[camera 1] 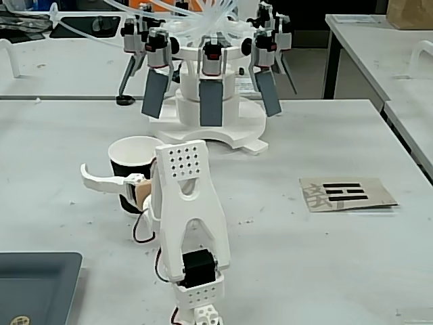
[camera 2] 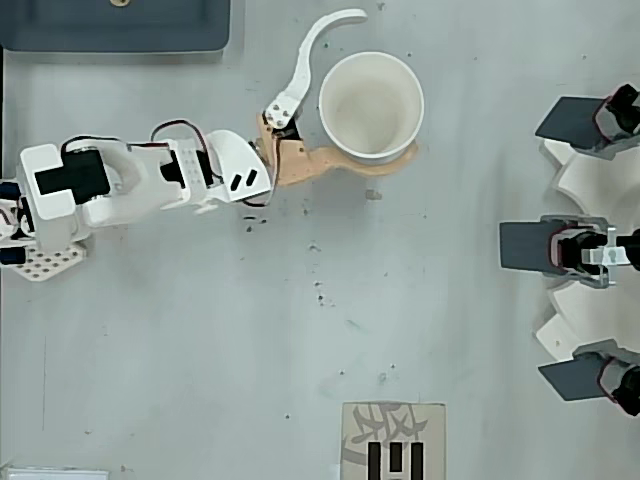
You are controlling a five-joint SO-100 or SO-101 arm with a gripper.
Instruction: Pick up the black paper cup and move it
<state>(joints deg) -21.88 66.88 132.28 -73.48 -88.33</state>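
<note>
My end effector (camera 2: 372, 85) is spread wide, not gripping yet. The matte black paper cup with its white rolled rim (camera 2: 371, 106) stands upright on the desk (camera 2: 300, 330) between my white finger (camera 2: 310, 50) and tan finger (camera 2: 340, 160), ready for a squeeze. Farther right, well beyond my fingertips, a white stand with grey paddles (camera 2: 560, 245) could block a long carry.

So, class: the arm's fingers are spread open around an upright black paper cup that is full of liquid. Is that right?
Not quite. The black paper cup is empty; the overhead view shows its bare white inside. It does stand upright with the open fingers around it.
</note>
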